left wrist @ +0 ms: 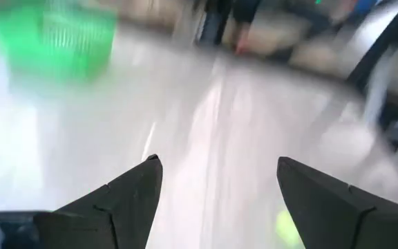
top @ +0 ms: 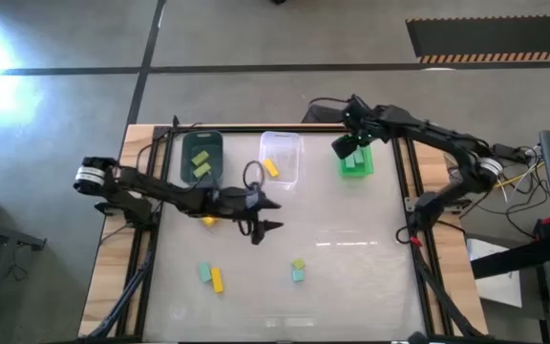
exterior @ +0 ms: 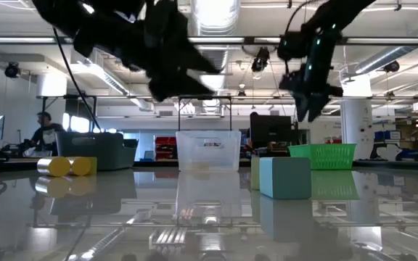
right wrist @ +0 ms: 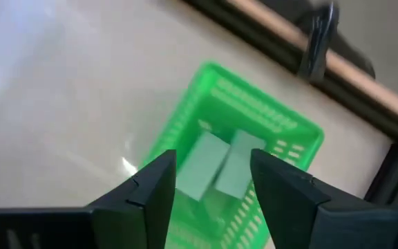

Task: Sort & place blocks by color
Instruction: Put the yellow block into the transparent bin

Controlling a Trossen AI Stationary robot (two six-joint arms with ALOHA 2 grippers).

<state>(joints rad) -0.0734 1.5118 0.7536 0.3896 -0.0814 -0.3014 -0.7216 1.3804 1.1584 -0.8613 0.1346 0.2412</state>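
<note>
Your left hand (top: 267,216), spread and empty, hovers at frame centre; the nearest blocks (top: 211,275) lie lower right on the counter (top: 351,287). Your right hand (top: 349,145), spread, is moving at upper right.

Three bins are being counted: dark teal bin (top: 201,156), clear bin (top: 281,156), green bin (top: 356,161). Blocks being counted: two in the dark teal, one in the clear, two in the green, five on the table (top: 351,277).
</note>
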